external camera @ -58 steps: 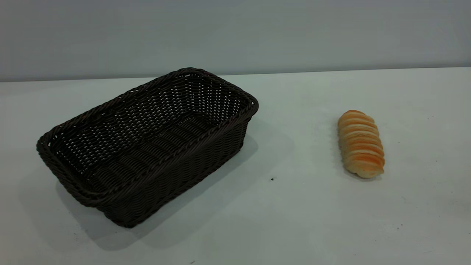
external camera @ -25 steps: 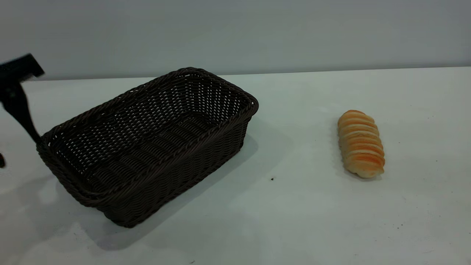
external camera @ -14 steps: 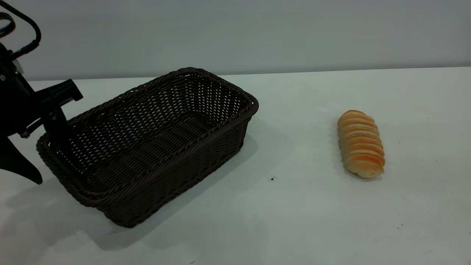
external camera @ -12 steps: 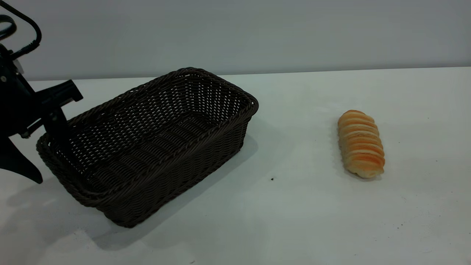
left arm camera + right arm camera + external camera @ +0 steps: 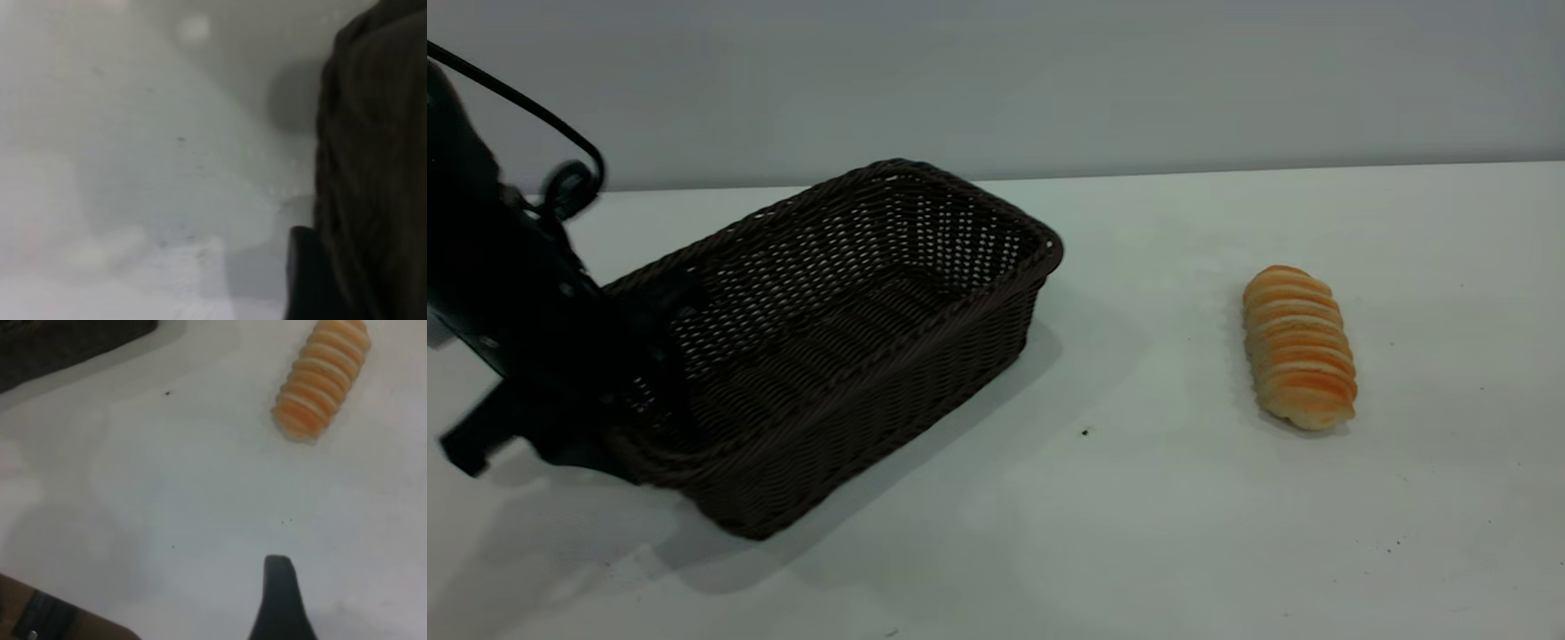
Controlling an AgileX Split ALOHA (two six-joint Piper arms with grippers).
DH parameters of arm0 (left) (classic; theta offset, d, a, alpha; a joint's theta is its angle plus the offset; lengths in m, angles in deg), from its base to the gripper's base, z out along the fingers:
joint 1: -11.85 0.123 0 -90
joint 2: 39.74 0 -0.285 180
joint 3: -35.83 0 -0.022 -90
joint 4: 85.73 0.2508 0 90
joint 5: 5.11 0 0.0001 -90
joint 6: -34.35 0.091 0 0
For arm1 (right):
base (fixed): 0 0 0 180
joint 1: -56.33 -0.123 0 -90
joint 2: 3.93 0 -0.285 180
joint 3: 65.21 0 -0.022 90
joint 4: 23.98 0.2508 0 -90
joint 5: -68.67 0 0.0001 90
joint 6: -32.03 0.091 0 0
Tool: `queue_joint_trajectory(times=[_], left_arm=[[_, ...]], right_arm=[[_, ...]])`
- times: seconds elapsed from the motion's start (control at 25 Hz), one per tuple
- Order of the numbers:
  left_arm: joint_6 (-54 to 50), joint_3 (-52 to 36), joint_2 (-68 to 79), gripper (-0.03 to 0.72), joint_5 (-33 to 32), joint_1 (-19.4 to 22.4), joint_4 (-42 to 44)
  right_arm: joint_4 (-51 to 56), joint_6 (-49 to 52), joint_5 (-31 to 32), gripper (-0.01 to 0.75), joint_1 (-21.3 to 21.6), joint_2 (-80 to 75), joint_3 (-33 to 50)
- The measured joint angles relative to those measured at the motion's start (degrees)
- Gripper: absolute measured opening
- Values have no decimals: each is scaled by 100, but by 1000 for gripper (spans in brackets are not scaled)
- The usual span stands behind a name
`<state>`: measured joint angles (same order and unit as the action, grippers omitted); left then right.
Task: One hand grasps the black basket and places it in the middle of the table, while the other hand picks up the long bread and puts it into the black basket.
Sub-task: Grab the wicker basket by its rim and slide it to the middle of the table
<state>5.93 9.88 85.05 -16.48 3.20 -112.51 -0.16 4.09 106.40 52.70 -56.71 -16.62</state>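
The black basket sits at the table's left, its left end raised a little. My left gripper straddles that end's short wall and is closing on it. In the left wrist view the basket wall fills one side, with one finger against it. The long bread lies alone on the table at the right. The right gripper does not show in the exterior view. In the right wrist view it hovers open above bare table, short of the bread, with one finger showing.
A plain grey wall runs behind the table's far edge. A small dark speck marks the tabletop between basket and bread. The left arm's black cable loops above the basket's left end.
The left arm came in from the left, dropped over the basket's left wall and is closing on it. The basket has tipped and slid slightly right. The bread has not moved.
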Motion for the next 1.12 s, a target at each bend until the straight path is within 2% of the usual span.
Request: queue_joint_trajectory(times=[0.04,0.16,0.36,0.48,0.84,0.96,1.12], left_arm=[[54,0,69,376,80,-48,-113],[94,11,146,138,229,-76,-371],[203,63,106,141,206,-69,-383],[647,391,64,141,-48,-69,-376],[3106,2888,462,141,-2164,-69,-72],[3246,3581,847,141,-2819,-75,359],[3060,3856,1198,141,-3024,-75,921]], right_arm=[[0,0,6,543,0,0,0],[0,0,18,543,0,0,0],[-5,0,31,543,0,0,0],[-5,0,43,543,0,0,0],[-20,0,47,543,0,0,0],[-23,0,57,543,0,0,0],[-23,0,62,543,0,0,0]])
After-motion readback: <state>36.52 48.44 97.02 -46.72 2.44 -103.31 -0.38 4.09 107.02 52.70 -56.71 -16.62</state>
